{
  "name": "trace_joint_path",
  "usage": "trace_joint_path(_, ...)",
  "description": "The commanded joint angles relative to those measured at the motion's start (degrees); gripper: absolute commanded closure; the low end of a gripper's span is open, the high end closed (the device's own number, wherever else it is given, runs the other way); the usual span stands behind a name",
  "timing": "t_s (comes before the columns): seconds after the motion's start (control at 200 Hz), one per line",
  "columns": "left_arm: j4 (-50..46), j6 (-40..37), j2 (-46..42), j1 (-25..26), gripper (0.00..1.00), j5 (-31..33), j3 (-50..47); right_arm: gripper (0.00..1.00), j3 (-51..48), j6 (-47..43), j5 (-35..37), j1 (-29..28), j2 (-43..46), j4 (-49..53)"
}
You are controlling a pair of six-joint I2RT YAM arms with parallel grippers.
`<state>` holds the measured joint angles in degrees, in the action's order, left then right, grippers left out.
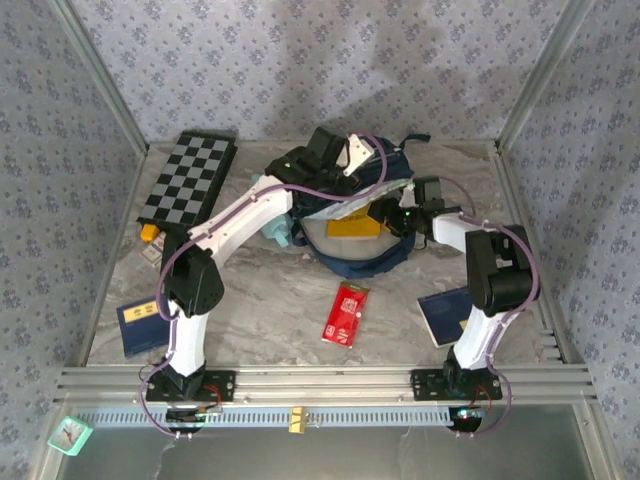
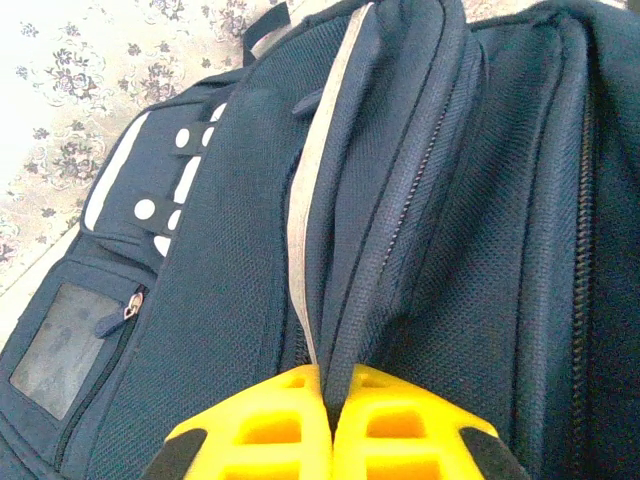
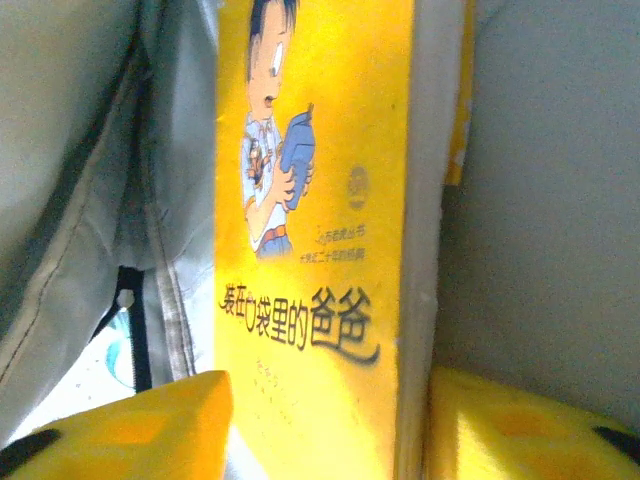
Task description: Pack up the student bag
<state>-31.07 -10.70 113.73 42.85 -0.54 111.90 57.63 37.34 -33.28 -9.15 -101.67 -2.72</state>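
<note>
The book (image 1: 352, 226) sits in the bag (image 1: 340, 268) mouth at nine o'clock from the nearer, spread right claw (image 1: 388, 214), while the left claw (image 2: 330, 388) pinches the bag's rim at twelve.

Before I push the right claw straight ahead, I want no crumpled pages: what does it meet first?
Probably the yellow cartoon-cover book, which the right claw straddles inside the navy fabric backpack; depth is unclear.

1. I see a black-and-white chessboard (image 1: 190, 180) lying flat at the far left of the table (image 1: 270, 300).
2. A small yellow block (image 1: 149, 232) sits by its near corner.
3. A red packet (image 1: 346, 313) lies front-centre.
4. A blue book (image 1: 140, 328) lies near-left, and a second blue book (image 1: 442, 316) near-right.
</note>
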Motion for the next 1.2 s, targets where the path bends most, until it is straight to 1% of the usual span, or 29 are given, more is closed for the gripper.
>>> trace_joint_path(0.0, 6.39, -0.38, -4.75, -0.06, 1.00, -1.94, 0.91, 0.40, -0.91, -5.68, 6.55, -0.23, 7.99, 10.27)
trace_joint_path(0.06, 6.23, -0.29, -4.83, -0.20, 1.00, -2.00, 0.60, 0.40, -2.07, -6.23, 10.01, -1.16, 10.72, 14.67)
trace_joint_path(0.135, 6.52, -0.55, -5.04, -0.20, 1.00, -2.06, 0.16, 0.40, -5.70, -4.64, 12.21, -3.18, 14.69, 14.20)
trace_joint_path(0.19, 6.51, -0.52, -5.10, -0.14, 1.00, -2.09, 0.15, 0.44, -7.36, -3.36, 13.83, -5.44, 16.21, 13.95)
trace_joint_path(0.235, 6.37, -0.51, -5.19, -0.19, 1.00, -2.86, 0.16, 0.47, -8.32, -2.86, 13.77, -7.46, 16.29, 12.94)
trace_joint_path(0.295, 6.46, -0.72, -5.11, -0.14, 1.00, -4.06, 0.12, 0.54, -8.45, -2.34, 14.30, -9.87, 15.45, 12.97)
trace_joint_path(0.395, 6.11, -0.81, -4.19, -0.20, 1.00, -3.42, 0.53, 0.65, -8.96, -2.23, 15.89, -11.95, 13.52, 11.96)
trace_joint_path(0.475, 5.70, -0.90, -3.70, -0.22, 1.00, -3.65, 0.83, 0.73, -10.23, -1.91, 14.54, -12.46, 11.75, 8.25)
trace_joint_path(0.52, 5.70, -1.14, -3.61, -0.23, 1.00, -3.83, 0.78, 0.75, -10.44, -2.25, 15.37, -12.71, 10.59, 7.27)
trace_joint_path(0.62, 5.23, -1.52, -3.85, -0.27, 1.00, -4.25, 0.76, 0.85, -10.46, -2.70, 16.53, -11.54, 8.61, 5.83)
trace_joint_path(0.7, 4.85, -2.25, -4.13, -0.22, 1.00, -4.23, 0.94, 0.87, -11.24, -2.58, 16.94, -10.35, 8.78, 2.30)
trace_joint_path(0.845, 4.75, -3.00, -4.49, -0.47, 1.00, -4.39, 1.28, 0.91, -10.74, -3.20, 20.99, -8.98, 9.52, -2.30)
trace_joint_path(0.93, 5.27, -3.36, -4.50, -0.60, 1.00, -5.00, 1.26, 0.91, -9.83, -3.83, 23.57, -8.83, 9.23, -4.80)
trace_joint_path(1.079, 7.19, -4.48, -4.04, -0.92, 1.00, -3.69, 1.47, 0.91, -6.21, -3.94, 24.01, -8.17, 4.75, -6.32)
trace_joint_path(1.199, 6.92, -4.97, -2.56, -1.41, 1.00, -3.15, 3.09, 0.92, -2.99, -5.41, 24.51, -7.90, 1.15, -5.22)
